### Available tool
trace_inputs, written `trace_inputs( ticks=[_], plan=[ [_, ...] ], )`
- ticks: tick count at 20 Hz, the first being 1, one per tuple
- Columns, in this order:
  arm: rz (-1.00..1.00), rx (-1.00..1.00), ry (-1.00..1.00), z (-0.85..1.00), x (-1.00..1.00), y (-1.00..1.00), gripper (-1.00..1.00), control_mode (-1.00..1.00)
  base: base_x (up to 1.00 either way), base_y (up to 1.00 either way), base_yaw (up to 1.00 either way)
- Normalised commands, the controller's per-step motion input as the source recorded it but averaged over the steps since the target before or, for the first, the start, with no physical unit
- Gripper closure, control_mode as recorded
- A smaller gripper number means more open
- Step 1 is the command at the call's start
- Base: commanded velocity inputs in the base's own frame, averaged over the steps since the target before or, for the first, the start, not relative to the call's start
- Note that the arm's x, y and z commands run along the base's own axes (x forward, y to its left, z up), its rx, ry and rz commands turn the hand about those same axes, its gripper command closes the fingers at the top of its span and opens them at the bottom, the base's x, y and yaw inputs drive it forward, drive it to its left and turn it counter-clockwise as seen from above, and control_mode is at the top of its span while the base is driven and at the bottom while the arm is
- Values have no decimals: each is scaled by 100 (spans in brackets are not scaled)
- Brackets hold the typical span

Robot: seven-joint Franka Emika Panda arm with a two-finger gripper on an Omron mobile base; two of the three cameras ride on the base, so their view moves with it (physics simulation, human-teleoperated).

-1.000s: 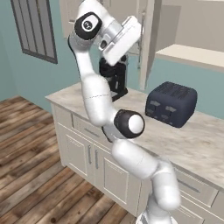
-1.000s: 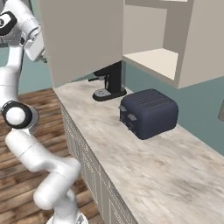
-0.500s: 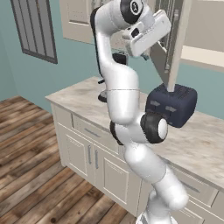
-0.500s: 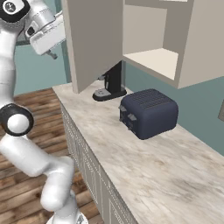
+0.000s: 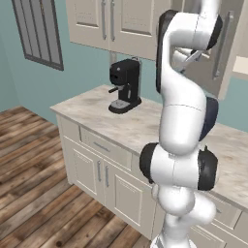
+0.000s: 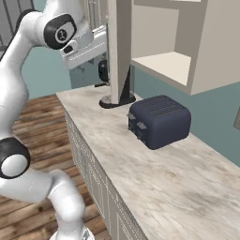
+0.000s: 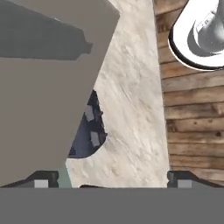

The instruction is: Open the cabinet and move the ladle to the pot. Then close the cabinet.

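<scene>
One door of cabinet (image 6: pixel 161 56) swung open, shelf bare as far as visible; ladle not spotted, so its direction and long axis can't be told. Hand (image 7: pixel 113 178) released, fingers wide, grasping nothing, high beside door edge, looking down on counter (image 6: pixel 154 173). Risks: arm clipping door (image 6: pixel 118 47), knocking toaster (image 6: pixel 159 121) on reach-in.

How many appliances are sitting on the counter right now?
2: a black coffee machine toward the counter's far left end under the closed wall cabinets, and a dark blue toaster below the open cabinet. Others could be hidden behind the arm.
</scene>
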Motion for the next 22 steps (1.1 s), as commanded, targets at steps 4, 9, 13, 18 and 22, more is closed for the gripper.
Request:
trace_inputs(
  ticks=[4,9,13,18,22],
  plan=[
    [36,0,-56,-98,99,-31,-100,-100,0,0,0],
    [29,2,-45,-58,100,-51,-100,-100,0,0,0],
    [18,18,-44,-1,100,-98,-100,-100,0,0,0],
    [11,24,-45,0,100,-100,-100,-100,0,0,0],
    [3,28,-44,0,100,-100,-100,-100,0,0,0]
  ],
)
